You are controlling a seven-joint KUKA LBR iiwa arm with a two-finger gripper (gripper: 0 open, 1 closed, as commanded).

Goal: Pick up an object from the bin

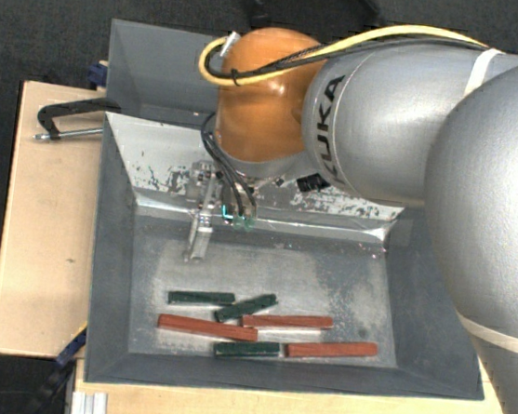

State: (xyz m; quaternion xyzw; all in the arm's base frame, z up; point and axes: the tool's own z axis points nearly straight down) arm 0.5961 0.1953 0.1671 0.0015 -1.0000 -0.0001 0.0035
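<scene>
Hanging by the back wall of the bin (112,258), the end effector (200,239) may be open or closed; I cannot tell which. Nearest it, toward the front, lies a dark green stick (201,297), with red and green sticks (267,329) clustered just beyond.

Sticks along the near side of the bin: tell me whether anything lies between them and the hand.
Nothing visible does. The hand hangs near the back wall of the bin, and only bare floor separates it from the nearest dark green stick, at the left of the heap of red and green sticks.
</scene>
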